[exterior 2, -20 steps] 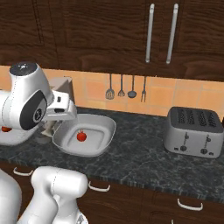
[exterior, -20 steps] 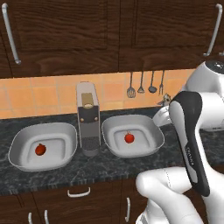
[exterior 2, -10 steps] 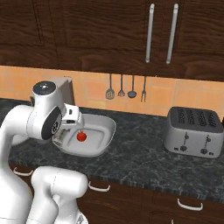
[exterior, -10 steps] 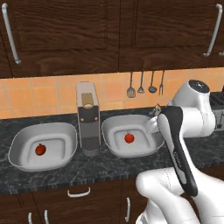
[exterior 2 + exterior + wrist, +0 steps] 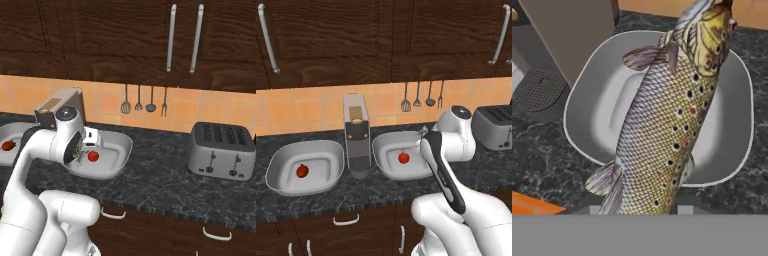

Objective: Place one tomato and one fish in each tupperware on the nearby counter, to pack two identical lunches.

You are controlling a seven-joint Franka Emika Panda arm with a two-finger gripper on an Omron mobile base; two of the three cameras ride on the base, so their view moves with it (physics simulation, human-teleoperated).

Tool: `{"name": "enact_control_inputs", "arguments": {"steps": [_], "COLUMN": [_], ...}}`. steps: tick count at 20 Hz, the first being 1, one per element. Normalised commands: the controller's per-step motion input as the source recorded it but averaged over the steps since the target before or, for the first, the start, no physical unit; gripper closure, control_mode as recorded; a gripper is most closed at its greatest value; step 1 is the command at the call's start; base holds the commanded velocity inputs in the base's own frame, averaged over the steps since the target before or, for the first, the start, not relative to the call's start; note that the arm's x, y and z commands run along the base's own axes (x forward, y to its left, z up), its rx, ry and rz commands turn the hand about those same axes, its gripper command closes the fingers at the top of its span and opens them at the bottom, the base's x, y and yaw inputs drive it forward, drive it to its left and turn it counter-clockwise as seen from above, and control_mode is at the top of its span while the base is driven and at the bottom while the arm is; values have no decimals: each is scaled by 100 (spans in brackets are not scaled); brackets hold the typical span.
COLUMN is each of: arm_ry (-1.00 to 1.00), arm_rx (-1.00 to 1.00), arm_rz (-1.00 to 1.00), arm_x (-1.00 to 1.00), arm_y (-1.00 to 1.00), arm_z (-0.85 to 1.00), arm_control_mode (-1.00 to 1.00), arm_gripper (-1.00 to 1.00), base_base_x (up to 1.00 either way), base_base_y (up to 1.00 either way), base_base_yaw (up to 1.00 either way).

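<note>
My gripper [image 5: 639, 207] is shut on the fish [image 5: 662, 125], a speckled silvery-brown fish that hangs head-away over the right tupperware [image 5: 587, 100]. In the left base view my hand [image 5: 425, 136] hovers at that tupperware's [image 5: 387, 150] right rim; a tomato [image 5: 403, 157] lies inside it. In the hand view the fish hides this tomato. The left tupperware [image 5: 276, 165] holds another tomato [image 5: 302, 170]. From the right base view, the hand [image 5: 85, 145] is above the near tupperware [image 5: 122, 150] with its tomato [image 5: 92, 156]. Both tupperware stand on the black counter [image 5: 381, 190].
A tall coffee machine [image 5: 357, 135] stands between the two tubs, close to the right tub's left rim. A steel toaster [image 5: 222, 150] sits at the far right of the counter. Utensils [image 5: 423, 97] hang on the tiled wall behind.
The arm has reached forward toward the right tupperware and lowered, carrying the fish over its rim. The tomatoes and tubs have not moved.
</note>
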Motion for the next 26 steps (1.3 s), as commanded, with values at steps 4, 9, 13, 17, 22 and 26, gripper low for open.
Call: {"name": "enact_control_inputs", "arguments": {"steps": [4,9,13,17,22,26], "arm_ry": [10,7,9,7,3,2], "arm_rx": [0,0,0,0,0,0], "arm_rz": [0,0,0,0,0,0], "arm_x": [60,60,38,28,20,20], "arm_y": [-4,-3,-7,0,-9,-19], "arm_z": [-19,-33,-27,-36,-34,-28], "arm_control_mode": [-100,-100,-100,-100,-100,-100], "arm_gripper": [100,100,100,100,100,100], "base_base_x": [0,0,0,0,0,0], "base_base_y": [0,0,0,0,0,0], "base_base_yaw": [0,0,0,0,0,0]}}
